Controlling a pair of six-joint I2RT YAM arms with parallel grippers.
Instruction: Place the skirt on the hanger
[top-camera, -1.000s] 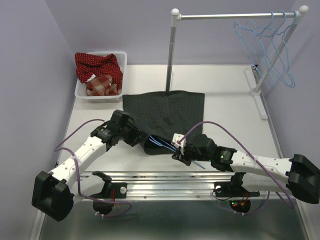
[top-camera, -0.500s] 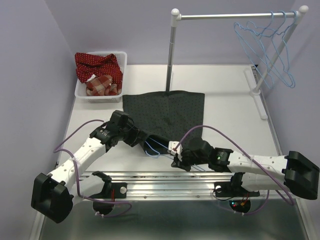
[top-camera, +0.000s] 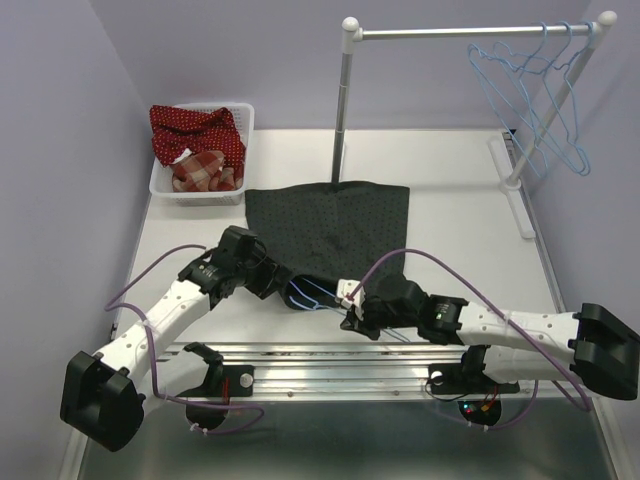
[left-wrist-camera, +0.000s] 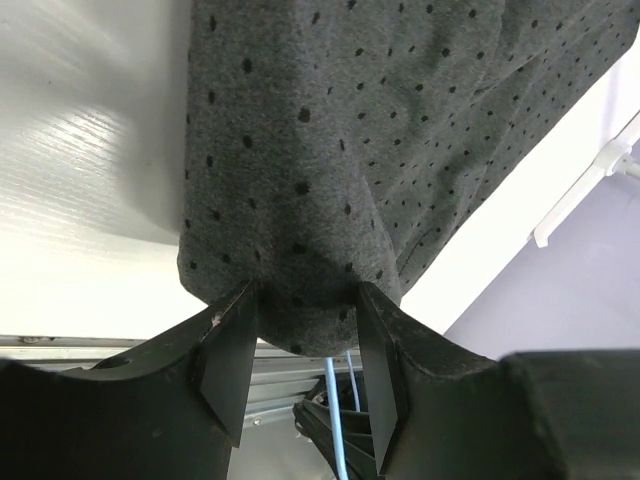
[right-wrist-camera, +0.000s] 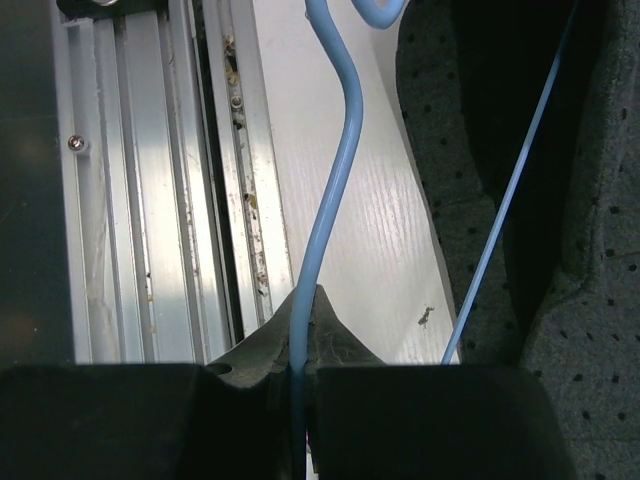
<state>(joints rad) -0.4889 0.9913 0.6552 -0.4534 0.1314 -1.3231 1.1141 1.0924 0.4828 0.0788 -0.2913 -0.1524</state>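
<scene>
The dark grey dotted skirt (top-camera: 330, 222) lies flat on the table, with its near edge raised. My left gripper (top-camera: 283, 286) is part open around that near hem; in the left wrist view the hem (left-wrist-camera: 300, 200) bunches between the pads of the gripper (left-wrist-camera: 306, 294). A light-blue wire hanger (top-camera: 316, 292) pokes into the lifted hem. My right gripper (top-camera: 350, 312) is shut on its wire; in the right wrist view the wire (right-wrist-camera: 335, 190) runs out of the closed tips (right-wrist-camera: 304, 298), with the skirt (right-wrist-camera: 590, 300) to the right.
A white basket (top-camera: 163, 182) with a red dotted garment and a plaid cloth stands at the back left. A rack pole (top-camera: 341, 110) stands behind the skirt. Several blue hangers (top-camera: 530, 95) hang at the bar's right end. A metal rail (top-camera: 330, 358) runs along the near edge.
My right gripper has moved slightly nearer with the hanger, keeping its wire by the raised hem. My left gripper still holds the hem and has shifted only slightly.
</scene>
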